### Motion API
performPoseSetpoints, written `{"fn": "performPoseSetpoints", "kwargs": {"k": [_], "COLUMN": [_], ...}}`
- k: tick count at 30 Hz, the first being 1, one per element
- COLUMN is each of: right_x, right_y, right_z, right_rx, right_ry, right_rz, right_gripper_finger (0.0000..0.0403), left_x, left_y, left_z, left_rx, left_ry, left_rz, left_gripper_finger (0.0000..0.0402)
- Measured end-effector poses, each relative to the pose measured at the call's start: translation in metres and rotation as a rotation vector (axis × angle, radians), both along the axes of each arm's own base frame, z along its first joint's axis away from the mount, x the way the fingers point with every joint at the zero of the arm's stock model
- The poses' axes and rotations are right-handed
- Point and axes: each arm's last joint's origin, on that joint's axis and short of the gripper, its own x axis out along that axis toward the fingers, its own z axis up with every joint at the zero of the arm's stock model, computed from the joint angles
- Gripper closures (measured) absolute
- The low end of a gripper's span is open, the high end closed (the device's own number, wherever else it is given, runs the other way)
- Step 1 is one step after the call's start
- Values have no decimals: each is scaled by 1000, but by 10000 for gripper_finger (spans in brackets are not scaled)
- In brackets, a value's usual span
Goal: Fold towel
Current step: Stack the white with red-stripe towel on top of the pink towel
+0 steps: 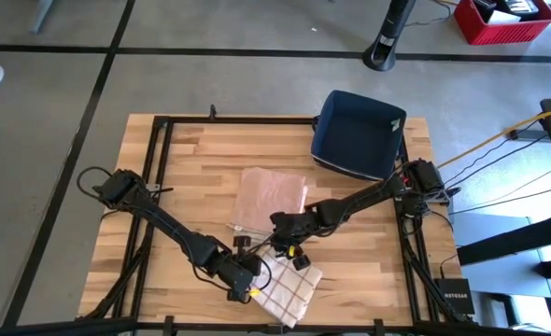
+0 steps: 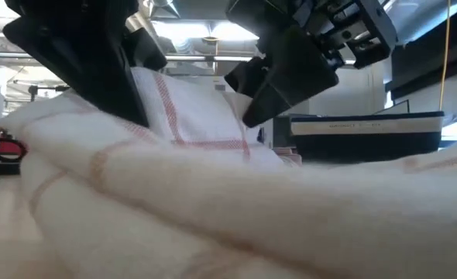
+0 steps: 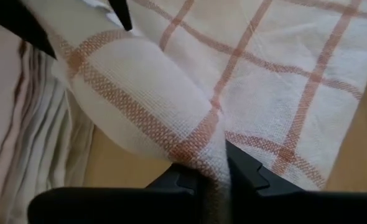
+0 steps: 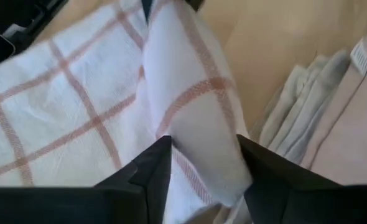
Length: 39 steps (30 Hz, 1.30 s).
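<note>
Both tools are at the white, orange-checked cotton towel (image 1: 289,289) at the near middle of the tabletop (image 1: 201,149): left tool (image 3: 213,169) nearly closed on an edge, right tool (image 4: 202,152) closing on a thicker fold. Carry both edges across together, level, keeping the cloth taut so the fold lands square.

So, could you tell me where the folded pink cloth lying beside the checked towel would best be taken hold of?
Probably at the corner of the folded pink cloth nearest the blue bin, coming from above. It lies flat, and that end is clear, while the opposite end sits close to the checked towel that the left gripper is holding and the right gripper is closing on.
</note>
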Motion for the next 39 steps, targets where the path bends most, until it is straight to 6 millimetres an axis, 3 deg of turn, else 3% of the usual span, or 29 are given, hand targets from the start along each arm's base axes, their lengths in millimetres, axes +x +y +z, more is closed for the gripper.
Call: {"fn": "performPoseSetpoints", "kwargs": {"k": [3,8,15,23,28,34,39], "right_x": [2,3,-4,-13,-18,-19,-20], "right_y": [1,1,12,33,39,38,40], "right_z": [2,8,3,2,0,-1,-1], "right_rx": [0,39,-12,-47,-99,-104,-98], "right_ry": [-33,-56,2,15,16,37,38], "right_rz": [9,-19,-86,-146,-176,-198,-231], "right_gripper_finger": [266,383,391,392,390,392,391], "left_x": [0,0,1,-9,-21,-25,-27], "left_y": [1,2,4,10,10,6,8], "left_z": [0,0,-2,-17,-38,-43,-42], "left_rx": [12,18,-62,-167,-231,-271,-225], "left_ry": [0,4,21,135,146,123,141], "left_rz": [-6,-9,97,201,225,199,162], "left_gripper_finger": [369,369,356,264,240,242,316]}}
